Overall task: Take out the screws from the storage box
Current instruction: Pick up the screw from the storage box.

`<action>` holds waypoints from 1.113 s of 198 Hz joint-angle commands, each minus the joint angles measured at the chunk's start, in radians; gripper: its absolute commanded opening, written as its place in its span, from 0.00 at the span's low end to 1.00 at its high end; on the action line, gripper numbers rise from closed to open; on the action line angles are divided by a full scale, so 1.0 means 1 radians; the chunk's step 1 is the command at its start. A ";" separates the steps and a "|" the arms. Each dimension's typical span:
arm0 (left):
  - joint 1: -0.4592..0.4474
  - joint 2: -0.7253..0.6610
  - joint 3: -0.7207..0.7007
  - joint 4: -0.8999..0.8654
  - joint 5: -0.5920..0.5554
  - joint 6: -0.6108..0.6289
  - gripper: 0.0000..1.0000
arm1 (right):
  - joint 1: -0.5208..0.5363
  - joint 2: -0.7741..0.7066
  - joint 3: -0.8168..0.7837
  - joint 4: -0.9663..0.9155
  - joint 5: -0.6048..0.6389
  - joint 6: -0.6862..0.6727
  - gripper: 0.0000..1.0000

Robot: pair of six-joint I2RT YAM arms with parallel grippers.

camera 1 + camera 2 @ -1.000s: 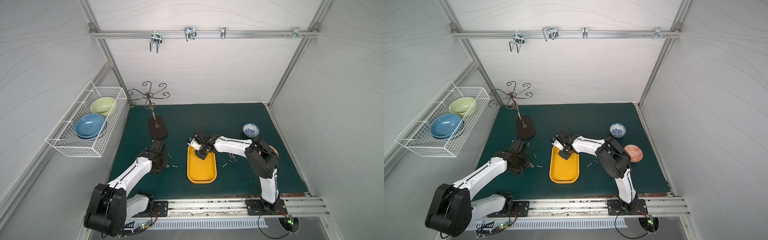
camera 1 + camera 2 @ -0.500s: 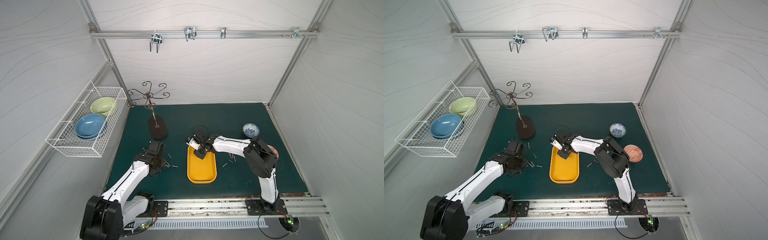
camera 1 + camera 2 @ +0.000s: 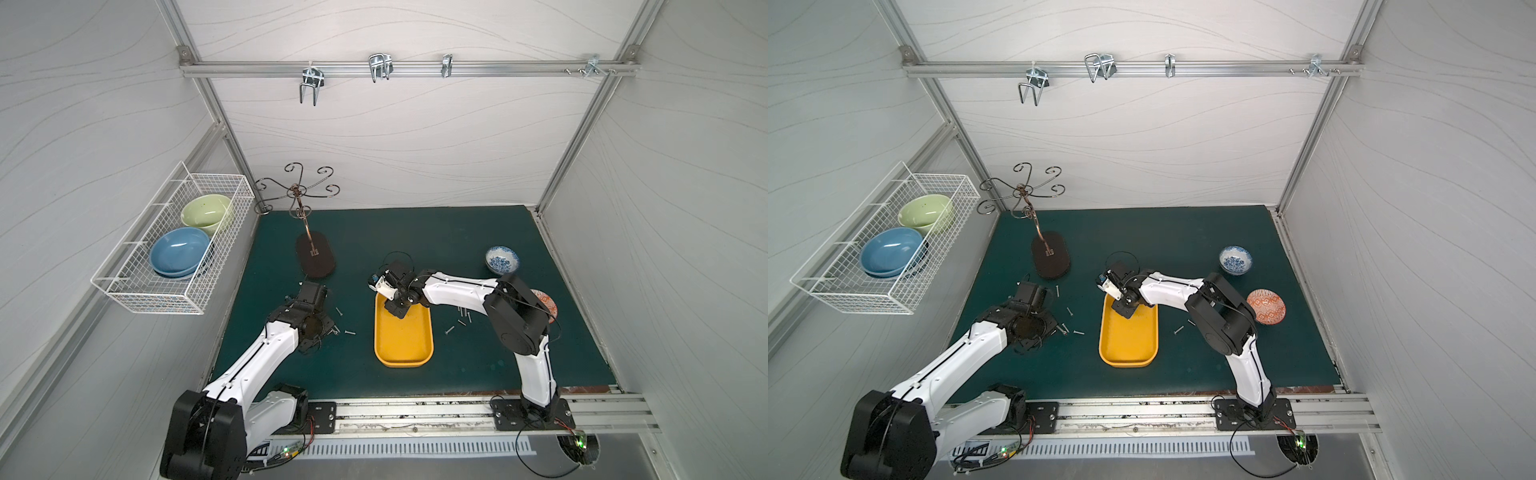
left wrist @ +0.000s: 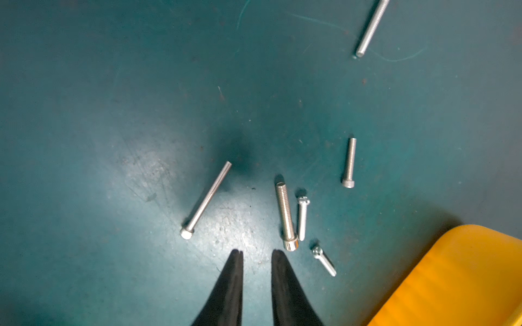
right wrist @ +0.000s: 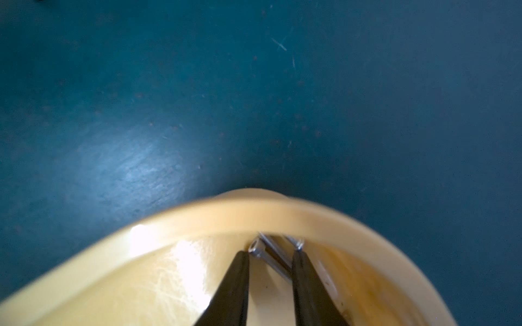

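Left gripper: the left gripper (image 4: pixel 257 254) is low over the green surface (image 4: pixel 113 113), beside the box. Its tips are slightly apart with nothing between them.
Screws near it: six loose screws (image 4: pixel 286 217) lie on the surface, all outside the box. Four are close ahead of the tips, mostly pointing away from the gripper. Two lie further ahead.
Box: the box (image 3: pixel 403 340) is a yellow tray off to the left gripper's side and directly under the right gripper. Its floor looks bare except at one corner.
Right gripper: the right gripper (image 5: pixel 271 254) has its tips down inside a rounded corner of the box, spread apart around a screw. Whether they are pinching it cannot be told.
Screws in box: two lie against the corner wall, just ahead of the tips. The nearer one slants across the gap, with its head by one tip and its shank reaching the other.
Screws beyond: a few more (image 3: pixel 461 322) lie on the surface under the right arm.
Key relation: the right arm is the nearer one. Because the screw lies askew, the grip may slip.
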 commanded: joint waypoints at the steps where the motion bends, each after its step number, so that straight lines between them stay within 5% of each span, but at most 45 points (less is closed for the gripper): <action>1: 0.006 0.006 0.016 0.001 -0.004 0.001 0.21 | 0.026 0.031 -0.073 -0.077 -0.044 0.062 0.28; 53: 0.006 -0.012 0.021 -0.011 -0.001 0.000 0.20 | 0.031 0.058 -0.081 -0.099 -0.026 0.116 0.14; 89: 0.007 -0.062 0.005 -0.001 0.003 0.000 0.39 | 0.002 0.063 -0.078 -0.097 -0.054 0.131 0.10; 220: 0.006 -0.139 0.046 -0.038 0.063 0.030 0.39 | -0.036 -0.164 -0.101 -0.036 -0.043 0.179 0.00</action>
